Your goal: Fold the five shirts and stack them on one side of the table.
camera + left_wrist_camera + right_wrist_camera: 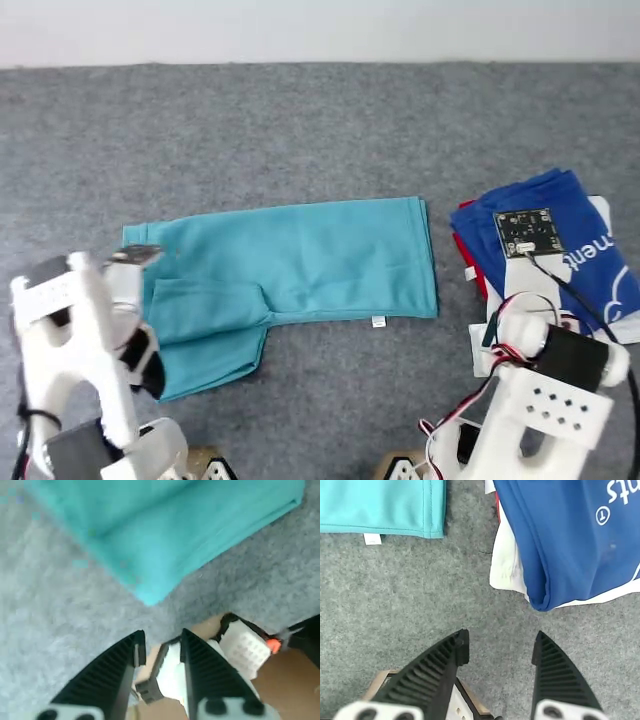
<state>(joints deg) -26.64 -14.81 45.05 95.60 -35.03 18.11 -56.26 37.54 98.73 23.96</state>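
Left arm [80, 350] at the near edge covers a corner of the teal shirt [300, 260], lying part-folded at centre. Left claw [162, 641]: slightly parted, empty. Right claw [501, 647]: spread, empty, near the shirt stack [560, 235]; blue on top, lower layers mostly hidden.

Bright, even light; soft shadows

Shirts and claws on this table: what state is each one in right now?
teal shirt: partly folded, lying flat, apart from the other shirts.
blue shirt: folded, lying on top of two others.
red shirt: under the blue shirt, edge showing.
white shirt: under the blue shirt, edges showing.
left gripper: open, empty.
right gripper: open, empty.
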